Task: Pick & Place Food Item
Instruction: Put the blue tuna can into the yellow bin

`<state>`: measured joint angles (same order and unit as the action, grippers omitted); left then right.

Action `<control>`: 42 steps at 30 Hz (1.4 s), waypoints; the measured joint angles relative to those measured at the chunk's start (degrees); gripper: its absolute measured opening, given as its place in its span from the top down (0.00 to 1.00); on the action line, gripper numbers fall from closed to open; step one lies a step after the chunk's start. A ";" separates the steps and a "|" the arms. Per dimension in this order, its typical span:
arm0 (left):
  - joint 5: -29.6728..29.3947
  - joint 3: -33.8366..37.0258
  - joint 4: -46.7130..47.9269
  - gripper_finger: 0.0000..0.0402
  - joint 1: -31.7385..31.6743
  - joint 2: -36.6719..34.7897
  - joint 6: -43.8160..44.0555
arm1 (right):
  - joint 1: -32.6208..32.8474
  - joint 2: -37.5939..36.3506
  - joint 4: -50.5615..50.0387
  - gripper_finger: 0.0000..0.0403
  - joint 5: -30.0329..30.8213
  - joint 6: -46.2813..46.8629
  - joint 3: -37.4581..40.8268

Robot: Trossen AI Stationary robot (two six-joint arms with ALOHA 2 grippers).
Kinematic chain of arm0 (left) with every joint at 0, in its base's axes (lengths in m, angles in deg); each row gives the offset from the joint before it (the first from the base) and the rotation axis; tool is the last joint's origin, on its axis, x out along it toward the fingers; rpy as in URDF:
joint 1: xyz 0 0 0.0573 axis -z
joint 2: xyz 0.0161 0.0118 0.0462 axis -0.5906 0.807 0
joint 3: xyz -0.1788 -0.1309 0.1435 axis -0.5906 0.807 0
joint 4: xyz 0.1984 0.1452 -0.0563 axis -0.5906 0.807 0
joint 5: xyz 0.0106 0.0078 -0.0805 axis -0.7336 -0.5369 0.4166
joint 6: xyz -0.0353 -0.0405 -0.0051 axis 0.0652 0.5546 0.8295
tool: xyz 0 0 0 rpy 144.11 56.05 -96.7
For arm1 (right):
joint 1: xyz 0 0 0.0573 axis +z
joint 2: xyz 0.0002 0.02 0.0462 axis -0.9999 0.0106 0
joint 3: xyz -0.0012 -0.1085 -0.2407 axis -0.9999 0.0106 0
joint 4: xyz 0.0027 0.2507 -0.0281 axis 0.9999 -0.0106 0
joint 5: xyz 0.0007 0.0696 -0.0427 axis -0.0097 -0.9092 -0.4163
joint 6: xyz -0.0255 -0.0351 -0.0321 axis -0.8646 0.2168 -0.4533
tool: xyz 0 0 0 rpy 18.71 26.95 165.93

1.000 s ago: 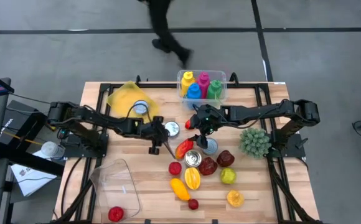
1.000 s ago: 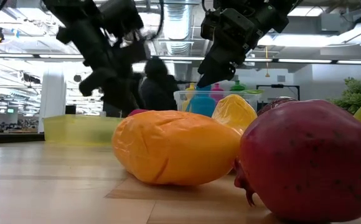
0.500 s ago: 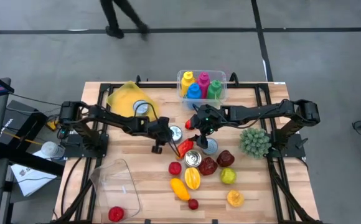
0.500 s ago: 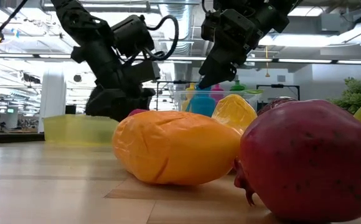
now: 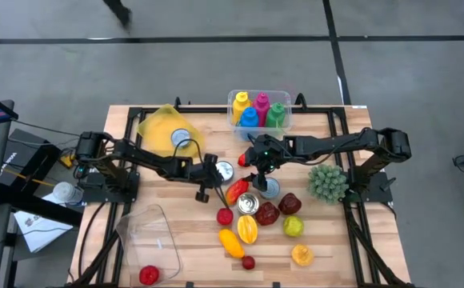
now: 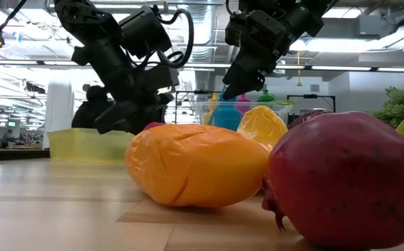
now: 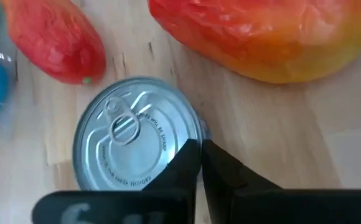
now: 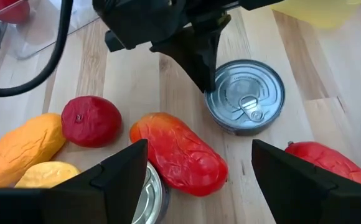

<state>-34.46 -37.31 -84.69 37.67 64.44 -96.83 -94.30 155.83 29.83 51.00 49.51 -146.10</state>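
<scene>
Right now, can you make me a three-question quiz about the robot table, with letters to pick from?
1. Where is the left gripper?
A. at the rim of a tin can
B. inside the clear box
C. over the green plant

2. How many coloured bottles stand in the clear tub at the table's far edge?
A. two
B. four
C. seven

3. How are the left gripper's fingers?
A. wide open
B. shut on the mango
C. shut, holding nothing

Answers:
1 A: the right wrist view shows its tips at the can's edge.
2 B: the high view shows yellow, pink, blue and green bottles.
3 C: the left wrist view shows the two fingers pressed together with nothing between them.
</scene>
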 joint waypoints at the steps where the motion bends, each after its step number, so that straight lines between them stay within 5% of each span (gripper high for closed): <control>1: 0.14 0.11 0.27 1.00 0.04 -0.54 2.01 | 0.00 0.00 0.02 0.31 0.02 0.00 0.00; 13: 1.37 0.62 2.95 1.00 -0.57 -6.71 17.78 | 0.00 0.00 1.09 0.31 0.02 -0.02 0.00; 27: 1.41 0.44 1.78 1.00 -0.70 -10.13 23.08 | 0.16 0.00 2.89 0.31 0.09 -5.55 0.00; 42: 3.96 0.31 0.71 1.00 -3.12 -10.29 26.14 | 1.09 13.06 23.88 0.31 0.15 -18.45 -0.84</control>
<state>-30.50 -37.00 -83.98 34.55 54.15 -70.69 -93.20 168.88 53.71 51.15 31.06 -146.94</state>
